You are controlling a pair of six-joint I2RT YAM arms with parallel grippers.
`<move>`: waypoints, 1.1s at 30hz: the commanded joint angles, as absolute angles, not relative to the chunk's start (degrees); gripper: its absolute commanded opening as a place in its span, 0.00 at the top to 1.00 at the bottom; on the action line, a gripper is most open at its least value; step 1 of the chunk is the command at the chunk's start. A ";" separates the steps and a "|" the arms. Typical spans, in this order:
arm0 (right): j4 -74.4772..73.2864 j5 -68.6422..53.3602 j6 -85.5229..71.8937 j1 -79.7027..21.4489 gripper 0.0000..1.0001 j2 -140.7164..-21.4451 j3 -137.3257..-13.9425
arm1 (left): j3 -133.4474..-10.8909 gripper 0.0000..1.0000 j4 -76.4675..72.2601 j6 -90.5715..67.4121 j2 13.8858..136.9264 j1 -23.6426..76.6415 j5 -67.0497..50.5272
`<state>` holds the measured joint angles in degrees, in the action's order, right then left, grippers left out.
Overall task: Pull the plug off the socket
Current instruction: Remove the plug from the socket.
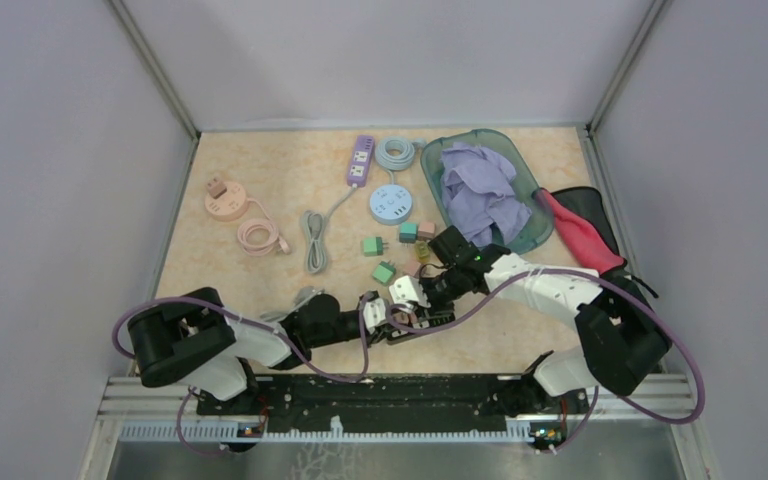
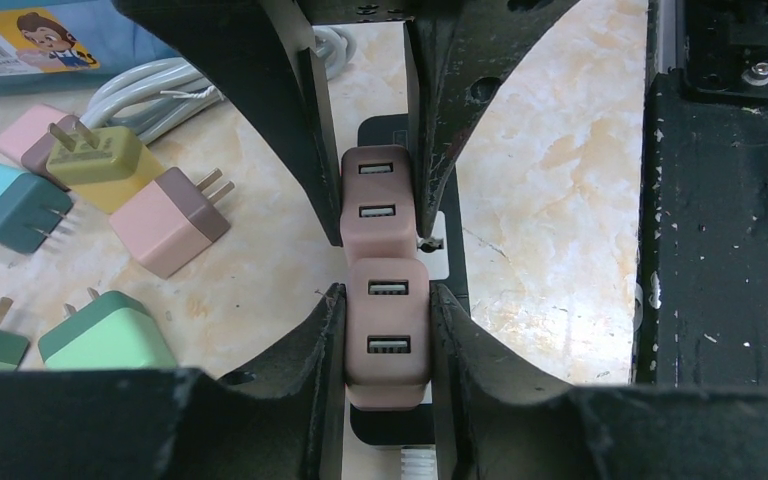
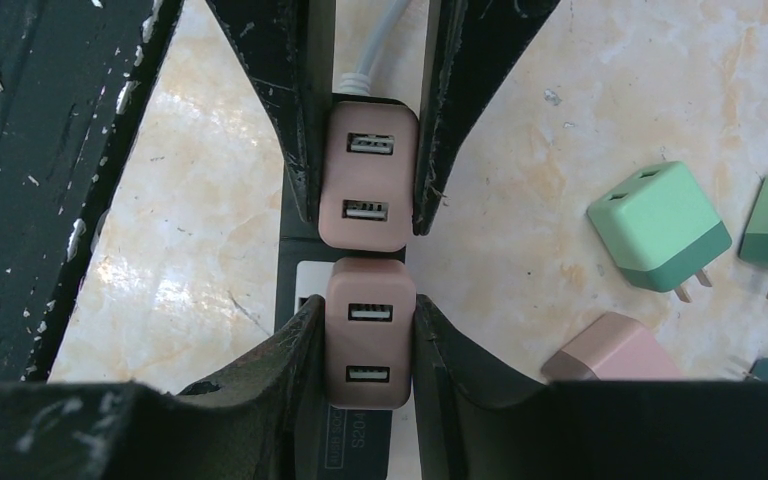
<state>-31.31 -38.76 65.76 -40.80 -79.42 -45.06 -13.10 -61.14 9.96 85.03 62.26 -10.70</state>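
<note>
Table edge rail [image 2: 720,250] close by, left end effector [image 2: 388,300] grips one plug [image 2: 388,340], right end effector [image 3: 368,310] the adjoining plug [image 3: 368,345].

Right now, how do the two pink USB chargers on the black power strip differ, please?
The cord-end charger is clamped by the left hand; the other charger by the right hand. The cord-end charger sits beside the white cord; the other charger sits further along. Both are pink, with two USB ports, on the black power strip.

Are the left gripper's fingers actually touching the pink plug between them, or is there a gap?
Touching. The left wrist view shows the left gripper with both fingers pressed flush against the sides of the near pink plug, no gap either side.
</note>
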 commanded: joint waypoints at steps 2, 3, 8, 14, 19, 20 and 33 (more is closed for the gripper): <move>-31.59 -42.61 62.47 -41.84 0.90 -79.81 -48.34 | -13.45 0.99 -58.13 10.85 86.54 62.22 -10.88; -31.23 -43.62 61.07 -41.84 0.91 -79.83 -48.80 | -13.57 0.99 -58.25 10.89 86.95 62.22 -10.91; -29.50 -46.38 57.19 -41.79 0.93 -79.89 -50.01 | -13.80 0.99 -58.39 10.83 87.68 62.22 -10.72; -30.93 -44.03 60.25 -38.78 0.96 -79.98 -49.83 | -12.35 0.99 -60.35 10.70 87.46 62.13 -10.43; -33.66 -42.20 66.25 -37.32 1.00 -79.47 -48.69 | -12.21 0.99 -60.64 10.52 87.75 61.81 -10.60; -34.27 -42.33 67.41 -37.32 1.00 -79.52 -48.46 | -12.24 0.99 -60.64 10.51 87.91 61.70 -10.63; -27.49 -49.90 61.06 -40.08 1.00 -80.05 -46.83 | -12.66 0.99 -61.00 9.87 89.02 60.83 -11.41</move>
<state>-33.65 -42.35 67.90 -38.63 -80.34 -46.13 -13.37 -64.07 10.11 87.26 61.54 -10.81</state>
